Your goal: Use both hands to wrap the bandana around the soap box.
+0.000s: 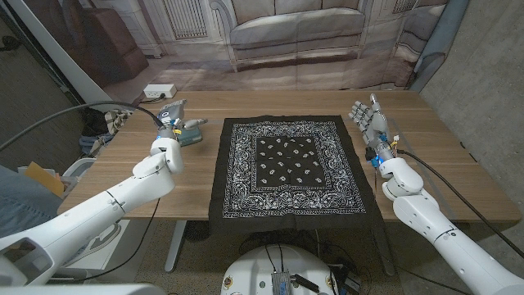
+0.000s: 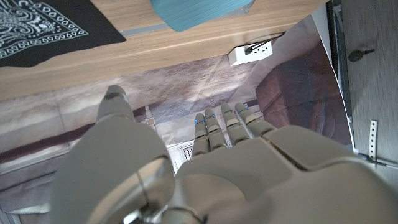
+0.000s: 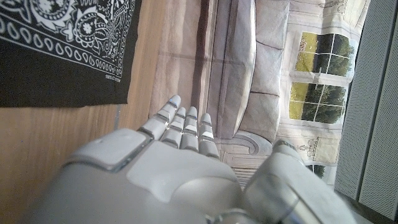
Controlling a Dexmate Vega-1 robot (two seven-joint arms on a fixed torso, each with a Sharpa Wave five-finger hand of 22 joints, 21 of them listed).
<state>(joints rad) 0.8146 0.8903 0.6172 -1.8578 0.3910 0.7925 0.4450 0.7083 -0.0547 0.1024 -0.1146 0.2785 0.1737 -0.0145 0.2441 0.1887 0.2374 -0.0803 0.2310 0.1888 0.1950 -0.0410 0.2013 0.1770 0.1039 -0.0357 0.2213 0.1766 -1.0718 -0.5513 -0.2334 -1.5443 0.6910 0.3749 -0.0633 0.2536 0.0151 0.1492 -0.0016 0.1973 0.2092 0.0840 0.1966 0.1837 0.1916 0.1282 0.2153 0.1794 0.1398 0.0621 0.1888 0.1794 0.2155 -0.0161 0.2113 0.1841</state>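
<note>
A black bandana point(image 1: 286, 168) with a white paisley print lies spread flat in the middle of the wooden table; its front edge hangs at the table's near edge. A teal soap box point(image 1: 191, 134) sits on the table left of the bandana. My left hand point(image 1: 170, 116) stands just beside the box, fingers apart and holding nothing. In the left wrist view the box point(image 2: 199, 12) lies beyond the fingers point(image 2: 217, 127), apart from them, with a bandana corner point(image 2: 43, 28) nearby. My right hand point(image 1: 368, 121) stands open off the bandana's far right corner. The right wrist view has the bandana's edge point(image 3: 62, 50) beside that hand point(image 3: 168, 168).
Bare wood point(image 1: 426, 156) runs right of the bandana, and a strip point(image 1: 278, 102) along the table's far side. A white power strip point(image 1: 160, 90) sits at the table's far left corner. A printed backdrop of a sofa hangs behind.
</note>
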